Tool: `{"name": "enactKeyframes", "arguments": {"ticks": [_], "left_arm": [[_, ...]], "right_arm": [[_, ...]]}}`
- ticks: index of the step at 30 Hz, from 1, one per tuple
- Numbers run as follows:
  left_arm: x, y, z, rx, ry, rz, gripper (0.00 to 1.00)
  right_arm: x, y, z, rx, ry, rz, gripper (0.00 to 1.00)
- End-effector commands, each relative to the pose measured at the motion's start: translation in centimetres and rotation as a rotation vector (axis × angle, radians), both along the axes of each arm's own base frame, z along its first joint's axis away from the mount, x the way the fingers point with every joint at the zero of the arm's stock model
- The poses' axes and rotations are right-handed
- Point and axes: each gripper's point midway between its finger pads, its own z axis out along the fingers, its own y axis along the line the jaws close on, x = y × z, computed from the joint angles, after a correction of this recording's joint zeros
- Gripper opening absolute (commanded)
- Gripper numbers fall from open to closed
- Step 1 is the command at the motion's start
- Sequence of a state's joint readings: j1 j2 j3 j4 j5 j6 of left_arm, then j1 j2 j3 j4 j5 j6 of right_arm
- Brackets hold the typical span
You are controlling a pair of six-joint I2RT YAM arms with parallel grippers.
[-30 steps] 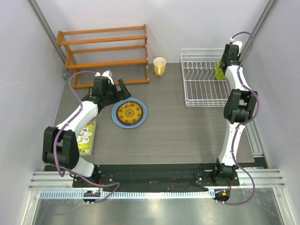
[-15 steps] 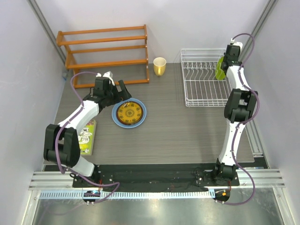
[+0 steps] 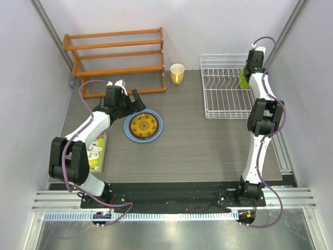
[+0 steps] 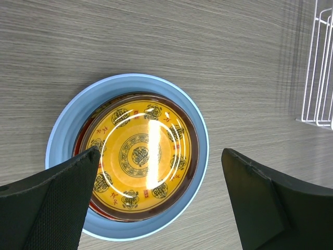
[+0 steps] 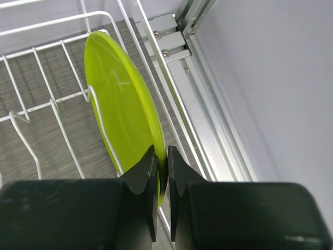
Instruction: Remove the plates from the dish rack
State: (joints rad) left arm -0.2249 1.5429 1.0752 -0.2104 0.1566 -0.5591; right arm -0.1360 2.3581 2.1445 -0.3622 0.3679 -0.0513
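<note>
The white wire dish rack (image 3: 218, 99) stands at the back right. The lime green plate (image 5: 122, 104) stands upright on edge at the rack's right side, and also shows in the top view (image 3: 243, 77). My right gripper (image 5: 162, 161) is shut on its rim. On the table left of centre, the light blue plate (image 4: 203, 156) lies flat. The yellow-brown patterned plate (image 4: 138, 156) is stacked in it, with a red rim (image 4: 96, 208) showing between them. My left gripper (image 4: 160, 151) is open just above this stack, which also shows in the top view (image 3: 143, 126).
An orange wooden shelf rack (image 3: 117, 60) stands at the back left, with a yellow cup (image 3: 177, 73) beside it. A printed packet (image 3: 96, 151) lies at the table's left edge. The rack's corner (image 4: 317, 67) shows in the left wrist view. Walls close in on both sides.
My right gripper has moved down slightly and closed on the green plate. The left arm and the stack have barely moved.
</note>
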Motion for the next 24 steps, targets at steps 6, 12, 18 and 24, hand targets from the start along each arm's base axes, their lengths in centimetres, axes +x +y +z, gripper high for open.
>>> {"name": "enactKeyframes", "arguments": {"ticks": [6, 12, 18, 24], "left_arm": [[0.9, 0.4, 1.9, 0.021, -0.081, 0.010, 0.99], [0.2, 0.7, 2.3, 0.032, -0.086, 0.008, 1.00], [-0.6, 0.4, 3.2, 0.001, -0.104, -0.003, 0.99], [-1.1, -1.1, 3.8, -0.090, -0.119, -0.044, 0.99]], "right_arm": [[-2.2, 2.4, 11.8, -0.289, -0.163, -0.142, 0.04], [-5.4, 2.9, 15.7, -0.363, -0.226, -0.225, 0.04], [-9.5, 5.1, 19.9, -0.189, -0.371, -0.193, 0.06], [-12.3, 16.7, 19.7, 0.062, -0.357, 0.129, 0.09]]}}
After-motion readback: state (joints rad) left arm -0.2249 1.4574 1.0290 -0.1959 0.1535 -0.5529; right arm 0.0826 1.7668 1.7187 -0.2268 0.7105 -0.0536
